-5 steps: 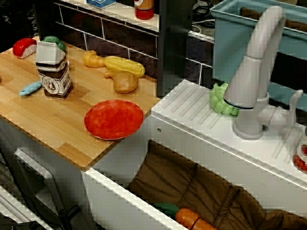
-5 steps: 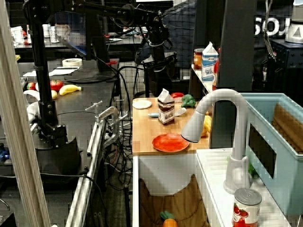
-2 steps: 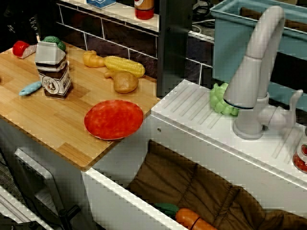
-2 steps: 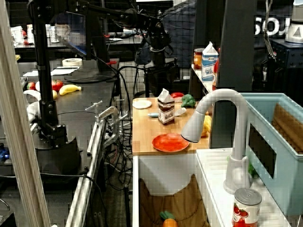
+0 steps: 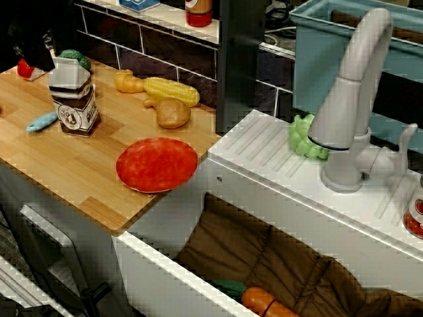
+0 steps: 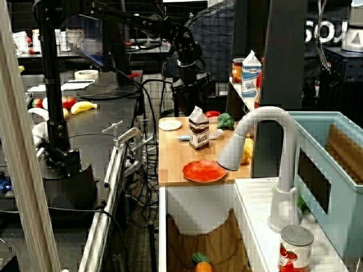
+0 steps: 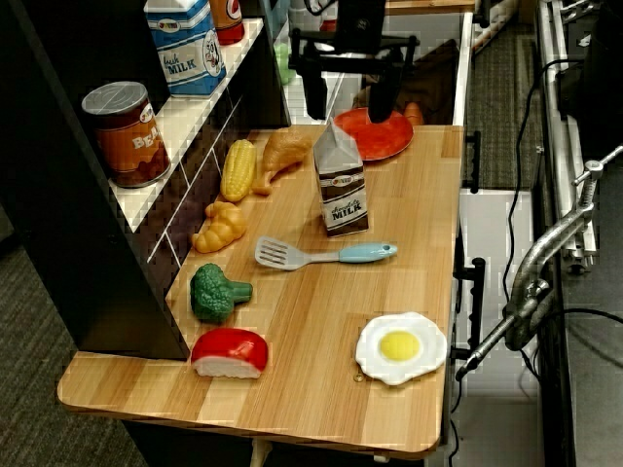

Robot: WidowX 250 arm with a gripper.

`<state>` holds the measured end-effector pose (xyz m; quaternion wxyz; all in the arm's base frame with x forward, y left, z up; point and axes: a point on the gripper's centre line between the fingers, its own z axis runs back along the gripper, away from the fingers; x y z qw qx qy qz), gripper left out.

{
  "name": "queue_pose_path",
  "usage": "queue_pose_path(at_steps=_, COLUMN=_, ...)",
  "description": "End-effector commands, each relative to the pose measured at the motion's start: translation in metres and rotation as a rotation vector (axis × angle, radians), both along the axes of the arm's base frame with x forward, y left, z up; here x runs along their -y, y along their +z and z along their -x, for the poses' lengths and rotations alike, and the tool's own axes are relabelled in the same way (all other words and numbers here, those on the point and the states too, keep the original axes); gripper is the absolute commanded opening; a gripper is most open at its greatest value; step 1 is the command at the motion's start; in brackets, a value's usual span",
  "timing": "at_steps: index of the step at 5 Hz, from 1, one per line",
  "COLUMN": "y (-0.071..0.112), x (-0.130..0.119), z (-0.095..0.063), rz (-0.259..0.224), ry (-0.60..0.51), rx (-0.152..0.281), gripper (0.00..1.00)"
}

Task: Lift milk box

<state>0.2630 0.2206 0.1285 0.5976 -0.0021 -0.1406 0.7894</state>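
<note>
The milk box [image 7: 341,185] stands upright on the wooden counter [image 7: 409,243], with a white gabled top and a brown body; it also shows in the view from the sink side [image 5: 73,96] and in the long view [image 6: 198,129]. In the view from the counter's far end, my gripper [image 7: 348,97] hangs above and beyond the box, apart from it. Its two black fingers [image 7: 316,95] are spread open with nothing between them. In the view from the sink side only a dark part of the gripper shows at the top left, behind the box.
Around the box lie a spatula [image 7: 321,255], a corn cob [image 7: 238,167], a croissant [image 7: 220,226], broccoli [image 7: 216,292], a red sushi piece [image 7: 231,352], a fried egg [image 7: 400,346] and a red plate [image 7: 375,134]. A shelf on the left holds a blue milk carton [image 7: 185,44] and a can [image 7: 125,131].
The arm has come down toward the counter's far end. In the view from the sink side its dark gripper has entered at the top left and now covers part of the red sushi piece.
</note>
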Motion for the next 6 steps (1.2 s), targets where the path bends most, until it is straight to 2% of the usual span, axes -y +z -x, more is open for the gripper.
queue_pose_path(at_steps=1, y=-0.003, x=-0.005, z=0.002, rz=-0.038, ry=0.026, rx=0.015, gripper=1.0)
queue_pose_path(at_steps=2, y=-0.015, x=-0.008, z=0.004, rz=-0.025, ry=0.056, rx=-0.003, gripper=1.0)
queue_pose_path(at_steps=3, y=-0.029, x=-0.012, z=0.011, rz=-0.01, ry=0.096, rx=-0.059, gripper=1.0)
queue_pose_path(at_steps=4, y=-0.047, x=-0.014, z=0.017, rz=-0.019, ry=0.093, rx=-0.153, gripper=1.0)
queue_pose_path(at_steps=5, y=-0.054, x=-0.015, z=0.017, rz=-0.035, ry=0.066, rx=-0.112, gripper=0.02)
queue_pose_path(at_steps=6, y=-0.042, x=-0.017, z=0.011, rz=-0.002, ry=0.074, rx=-0.035, gripper=0.0)
